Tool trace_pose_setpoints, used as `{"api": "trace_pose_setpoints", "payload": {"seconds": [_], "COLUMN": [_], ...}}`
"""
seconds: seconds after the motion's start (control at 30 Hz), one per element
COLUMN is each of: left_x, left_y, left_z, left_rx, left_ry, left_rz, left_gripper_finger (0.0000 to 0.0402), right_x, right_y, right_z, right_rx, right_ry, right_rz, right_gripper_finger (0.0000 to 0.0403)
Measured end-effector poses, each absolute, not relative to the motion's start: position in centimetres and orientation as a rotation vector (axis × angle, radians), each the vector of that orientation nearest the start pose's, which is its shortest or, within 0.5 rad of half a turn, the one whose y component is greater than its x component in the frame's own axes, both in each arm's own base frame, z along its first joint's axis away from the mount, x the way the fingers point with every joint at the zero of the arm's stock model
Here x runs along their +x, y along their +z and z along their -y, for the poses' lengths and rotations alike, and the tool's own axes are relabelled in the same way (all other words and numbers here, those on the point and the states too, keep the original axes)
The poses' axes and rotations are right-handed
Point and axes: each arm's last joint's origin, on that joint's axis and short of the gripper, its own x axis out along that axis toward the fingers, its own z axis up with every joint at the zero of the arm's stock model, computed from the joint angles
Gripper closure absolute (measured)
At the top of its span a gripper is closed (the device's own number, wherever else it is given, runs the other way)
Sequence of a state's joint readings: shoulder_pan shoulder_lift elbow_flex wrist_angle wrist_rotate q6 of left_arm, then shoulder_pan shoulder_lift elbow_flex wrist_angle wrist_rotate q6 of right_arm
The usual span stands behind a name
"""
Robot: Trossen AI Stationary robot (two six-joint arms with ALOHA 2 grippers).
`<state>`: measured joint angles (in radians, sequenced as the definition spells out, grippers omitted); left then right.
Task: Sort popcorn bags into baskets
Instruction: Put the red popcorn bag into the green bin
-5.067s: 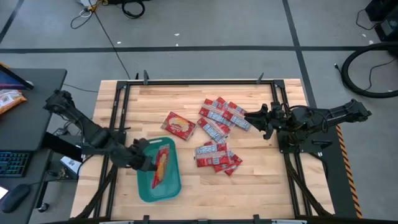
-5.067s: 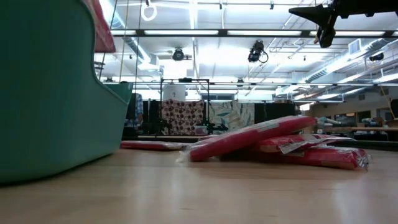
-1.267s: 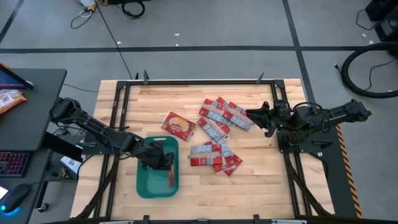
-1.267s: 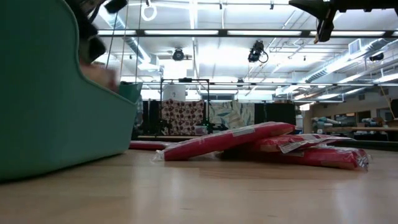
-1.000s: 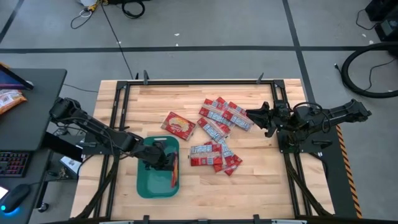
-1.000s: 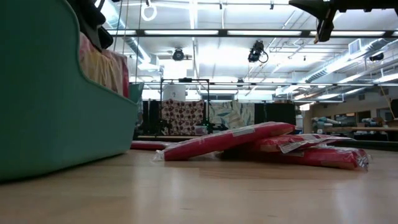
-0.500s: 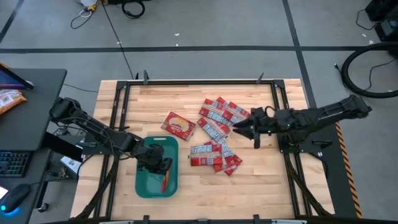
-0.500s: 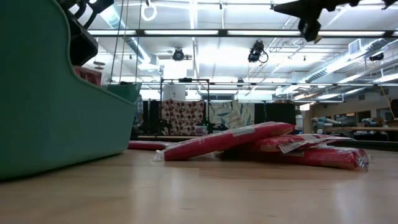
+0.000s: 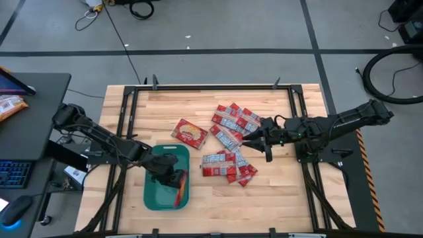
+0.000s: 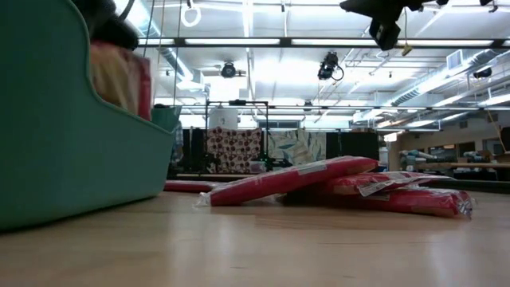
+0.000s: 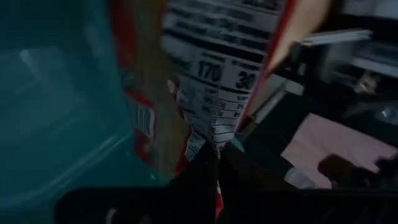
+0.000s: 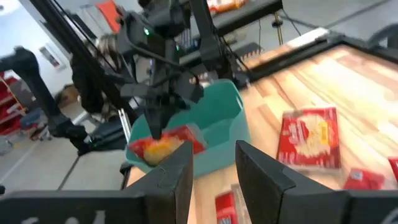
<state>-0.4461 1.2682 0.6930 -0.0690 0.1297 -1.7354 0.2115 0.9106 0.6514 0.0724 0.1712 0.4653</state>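
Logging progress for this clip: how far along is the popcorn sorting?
Early. The left gripper holds one popcorn bag inside the teal basket, not yet released. The right gripper, open, is above the pile. The larger bag and every small packet remain on the table.

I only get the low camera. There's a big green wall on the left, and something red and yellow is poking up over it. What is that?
Observer: The wall is the side of the teal basket. From above, the left pincer is holding a popcorn bag down into it.
Operator: Is it really pinching the bag?
Observer: Yes. The left wrist view shows the bag's nutrition label squeezed between its fingers.
Operator: Where is the black thing at the top going?
Observer: That is the right pincer. It is open, reaching over the pile of small packets in the middle of the table.
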Motion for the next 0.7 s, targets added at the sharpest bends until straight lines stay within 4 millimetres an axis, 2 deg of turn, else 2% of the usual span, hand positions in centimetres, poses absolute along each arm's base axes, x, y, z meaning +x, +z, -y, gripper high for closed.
{"api": "trace_pose_setpoints", "payload": {"seconds": [0.2, 0.47, 0.7], "left_x": [23.2, 23.6, 25.7], "left_y": [21.5, 21.7, 21.2], "left_z": [11.2, 10.5, 9.0], "left_rx": [-1.39, -1.333, -1.337], "left_ry": [0.143, 0.128, 0.14], "left_rz": [-0.835, -0.78, -0.663], "left_gripper_finger": [0.0394, 0.0398, 0.04], "right_x": [20.2, 20.2, 20.2], "right_y": [29.3, 29.3, 29.3], "right_z": [-3.9, -3.9, -3.9], "right_rx": [0.422, 0.423, 0.421], "right_ry": [0.023, 0.023, 0.024], "right_rz": [-0.154, -0.154, -0.155], "right_gripper_finger": [0.0277, 0.0278, 0.0278]}}
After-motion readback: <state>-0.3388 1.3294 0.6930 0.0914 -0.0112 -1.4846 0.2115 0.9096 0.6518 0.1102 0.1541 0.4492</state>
